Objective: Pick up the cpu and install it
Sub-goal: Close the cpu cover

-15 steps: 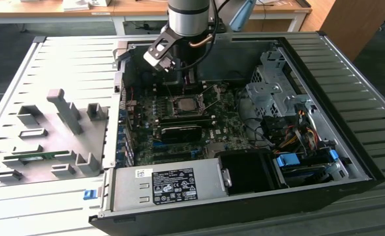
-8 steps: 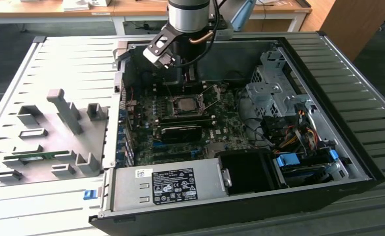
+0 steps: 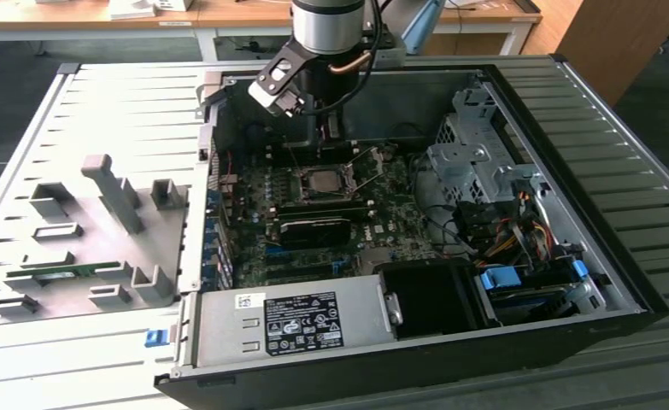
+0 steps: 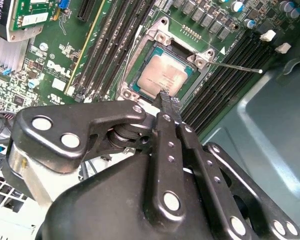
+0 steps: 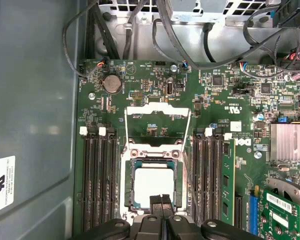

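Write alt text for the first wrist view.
The silver-topped cpu lies in its open socket on a green motherboard, with black memory slots on both sides. The gripper, fingers shut together, is at the cpu's edge.

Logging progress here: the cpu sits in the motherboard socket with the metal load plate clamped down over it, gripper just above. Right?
Not quite. The first wrist view shows the load plate swung open, leaving the cpu bare in the socket; the gripper is just above.
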### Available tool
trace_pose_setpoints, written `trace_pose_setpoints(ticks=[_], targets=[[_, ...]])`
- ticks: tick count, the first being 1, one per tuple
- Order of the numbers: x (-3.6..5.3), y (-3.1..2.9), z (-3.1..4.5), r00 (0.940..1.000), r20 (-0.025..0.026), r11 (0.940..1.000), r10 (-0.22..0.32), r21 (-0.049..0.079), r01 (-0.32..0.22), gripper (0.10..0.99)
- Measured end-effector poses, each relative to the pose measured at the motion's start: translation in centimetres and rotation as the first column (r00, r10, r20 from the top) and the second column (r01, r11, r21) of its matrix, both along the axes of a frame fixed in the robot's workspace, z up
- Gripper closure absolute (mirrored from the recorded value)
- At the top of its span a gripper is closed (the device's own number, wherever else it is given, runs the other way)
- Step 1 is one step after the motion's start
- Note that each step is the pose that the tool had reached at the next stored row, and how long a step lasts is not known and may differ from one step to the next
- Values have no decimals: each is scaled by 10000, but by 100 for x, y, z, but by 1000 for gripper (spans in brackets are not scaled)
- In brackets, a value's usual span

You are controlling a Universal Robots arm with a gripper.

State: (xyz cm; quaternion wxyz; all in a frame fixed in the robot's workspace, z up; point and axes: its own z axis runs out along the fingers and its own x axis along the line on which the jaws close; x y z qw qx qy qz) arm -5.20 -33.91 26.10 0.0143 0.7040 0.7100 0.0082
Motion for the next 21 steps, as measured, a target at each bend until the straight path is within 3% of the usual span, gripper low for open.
trace_pose_setpoints(ticks=[21], targets=[[0, 0, 139, 10000, 1, 10000, 0, 1, 0, 980]])
